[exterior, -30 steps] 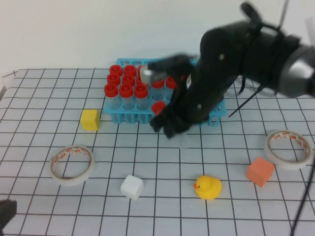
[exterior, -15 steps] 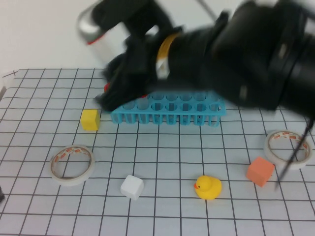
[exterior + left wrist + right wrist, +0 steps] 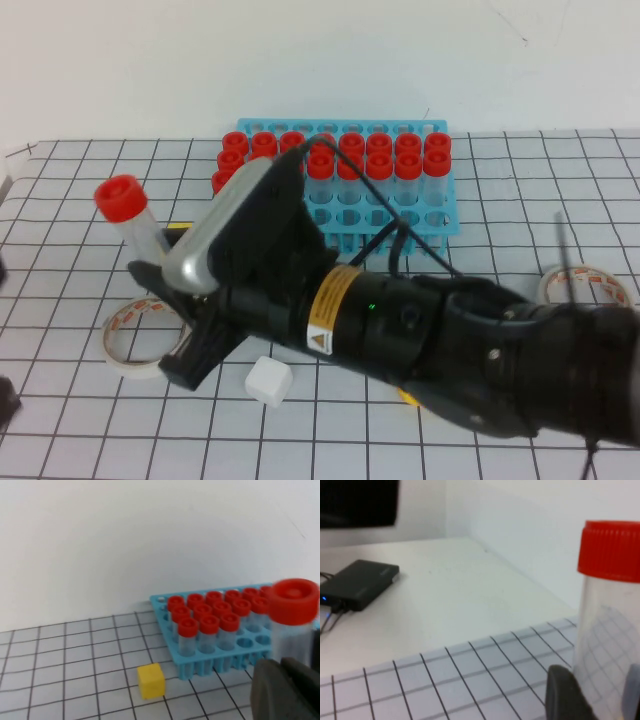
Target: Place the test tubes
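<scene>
We note the right claw (image 3: 158, 266) grasping one red-capped test tube (image 3: 136, 222) by its lower body. The tube is up off the surface (image 3: 80, 170) at the left. The right arm reaches across from the near right and covers the near-left corner of the blue rack (image 3: 425, 215). The tube leans, cap toward the far left, and its bottom end is hidden between the fingers. It hangs well to the left of the rack, and the yellow cube (image 3: 151, 680) and the left tape roll (image 3: 125, 338) lie on the surface on that same side. The rack's far rows hold capped tubes, while the near rows that we can see show open wells. The left claw (image 3: 6, 397) is only a dark sliver at the near-left edge, open, with nothing visibly in it. We judge the step in hand to be carrying the tube away from the rack toward the left. To seat it in a well later, bring the tube upright first, centre it over a near-row well, lower it straight down, and let go only once it seats. Approach from the near side so the claw does not knock the capped tubes. Caution: the arm hides part of the rack from above.
</scene>
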You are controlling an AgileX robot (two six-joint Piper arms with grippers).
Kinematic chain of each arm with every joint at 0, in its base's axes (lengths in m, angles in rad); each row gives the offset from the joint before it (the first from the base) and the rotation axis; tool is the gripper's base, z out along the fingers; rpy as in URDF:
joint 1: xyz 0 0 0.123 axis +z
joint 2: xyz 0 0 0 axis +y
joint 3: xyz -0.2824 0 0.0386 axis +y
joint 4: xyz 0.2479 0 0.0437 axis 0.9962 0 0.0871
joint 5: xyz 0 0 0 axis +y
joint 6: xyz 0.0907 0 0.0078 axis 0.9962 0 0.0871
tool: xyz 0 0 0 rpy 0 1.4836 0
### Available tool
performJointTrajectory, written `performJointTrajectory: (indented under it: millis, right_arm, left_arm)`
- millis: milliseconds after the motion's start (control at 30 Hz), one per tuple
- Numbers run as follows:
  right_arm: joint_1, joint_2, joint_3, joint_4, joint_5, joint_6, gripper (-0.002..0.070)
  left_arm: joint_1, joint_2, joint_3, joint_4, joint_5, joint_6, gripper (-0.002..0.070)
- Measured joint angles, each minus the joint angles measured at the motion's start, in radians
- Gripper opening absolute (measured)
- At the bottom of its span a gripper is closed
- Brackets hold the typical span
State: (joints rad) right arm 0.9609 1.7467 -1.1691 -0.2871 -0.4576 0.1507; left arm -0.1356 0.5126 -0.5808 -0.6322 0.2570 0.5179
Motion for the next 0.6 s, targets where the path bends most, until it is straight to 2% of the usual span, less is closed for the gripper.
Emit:
performJointTrajectory:
  millis: [233,300,367,533,600]
  right_arm:
    - [0.001,0.063,0.008,-0.072,-0.221,-0.006,0.0237]
    - [0.001,0.071,0.008,-0.080,-0.244,-0.002,0.0237]
    - [0.001,0.075,0.008,-0.090,-0.255,-0.002,0.0237]
    - [0.002,0.080,0.008,-0.127,-0.272,0.005,0.0237]
    - [0.002,0.085,0.008,-0.135,-0.274,0.014,0.0237]
  left_arm:
    - [-0.069,0.000,0.000,-0.016,0.013,0.087,0.0000]
    - [-0.073,0.000,0.000,-0.042,0.013,0.092,0.0022]
    - [-0.073,0.000,0.000,-0.062,0.011,0.099,0.0081]
    - [-0.073,0.000,0.000,-0.078,0.007,0.117,0.0325]
    - [-0.073,0.000,0.000,-0.079,0.000,0.121,0.0395]
